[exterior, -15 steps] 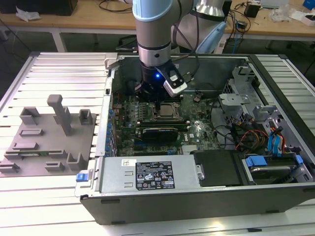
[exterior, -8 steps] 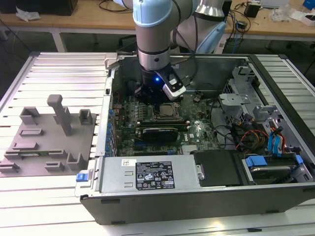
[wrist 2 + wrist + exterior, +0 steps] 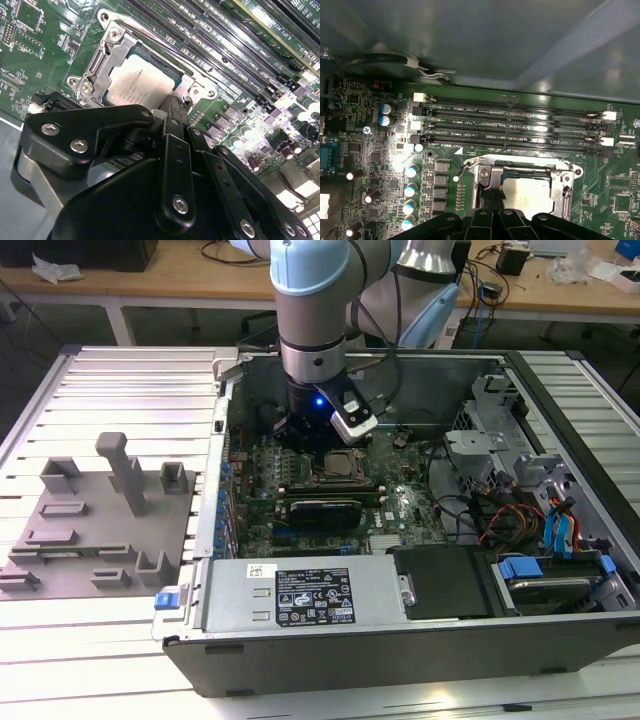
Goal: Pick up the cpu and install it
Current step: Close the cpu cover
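Observation:
The cpu (image 3: pixel 140 82), a flat square chip with a silvery-white top, lies inside the metal-framed socket (image 3: pixel 107 55) on the green motherboard; the first wrist view also has the cpu (image 3: pixel 527 192) within the socket frame (image 3: pixel 485 175). My gripper (image 3: pixel 170 107) hangs straight over the socket, its black fingers drawn together at one edge of the chip, and I cannot tell whether they touch it. In the first wrist view the gripper (image 3: pixel 491 197) sits beside the chip rather than around it. In the exterior view the gripper (image 3: pixel 320 440) is low inside the open computer case, just above the socket (image 3: pixel 335 468).
Memory slots (image 3: pixel 515 125) run alongside the socket, with capacitors (image 3: pixel 411 190) near it. A power supply (image 3: pixel 300 600) spans the case front, and drive bays and cables (image 3: pixel 540 520) fill the exterior view's right. A grey fixture tray (image 3: pixel 100 510) lies on the table at the left.

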`<act>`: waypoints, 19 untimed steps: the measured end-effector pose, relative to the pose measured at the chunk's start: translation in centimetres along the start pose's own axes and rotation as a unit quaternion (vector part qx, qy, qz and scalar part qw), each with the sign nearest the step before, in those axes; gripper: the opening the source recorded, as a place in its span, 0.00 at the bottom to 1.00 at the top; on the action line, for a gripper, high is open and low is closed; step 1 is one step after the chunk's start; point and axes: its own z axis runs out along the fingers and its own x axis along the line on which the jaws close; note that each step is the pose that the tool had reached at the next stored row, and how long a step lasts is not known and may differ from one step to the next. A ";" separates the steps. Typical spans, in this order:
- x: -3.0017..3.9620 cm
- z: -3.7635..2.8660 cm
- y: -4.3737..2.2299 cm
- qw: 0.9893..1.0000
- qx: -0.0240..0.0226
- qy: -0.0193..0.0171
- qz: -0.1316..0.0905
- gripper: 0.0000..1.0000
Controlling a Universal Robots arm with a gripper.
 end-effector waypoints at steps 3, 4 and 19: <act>0.01 0.01 -0.12 1.000 0.000 0.000 0.000 0.11; 0.00 -0.05 -0.13 1.000 0.000 0.000 0.000 0.11; -0.13 -1.78 -0.12 1.000 0.000 0.000 0.000 0.11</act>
